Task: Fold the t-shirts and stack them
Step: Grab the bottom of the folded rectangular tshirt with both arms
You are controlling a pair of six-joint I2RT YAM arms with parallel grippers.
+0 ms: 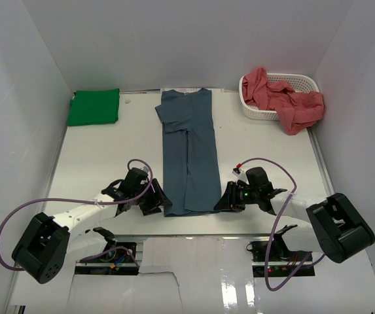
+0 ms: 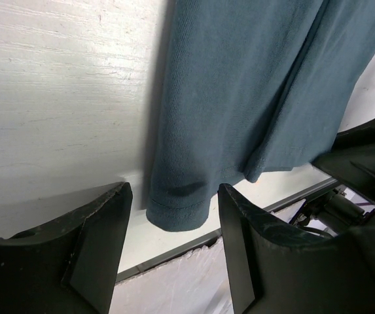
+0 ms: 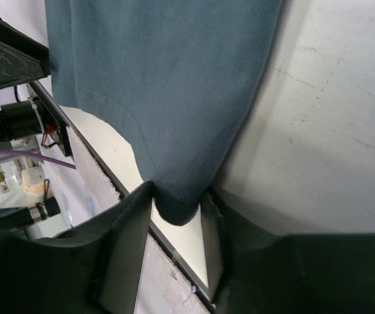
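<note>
While overhead hides contact, right gripper fingers seemingly pinch blue shirt.

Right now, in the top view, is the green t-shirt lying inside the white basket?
No, the green t-shirt lies folded on the table's far left, while the white basket at far right holds red cloth.

Robot lab test cell: white table boxed in by plain white walls, two arms bolted at the near edge, purple cables and bare electronics exposed beside their bases.
</note>
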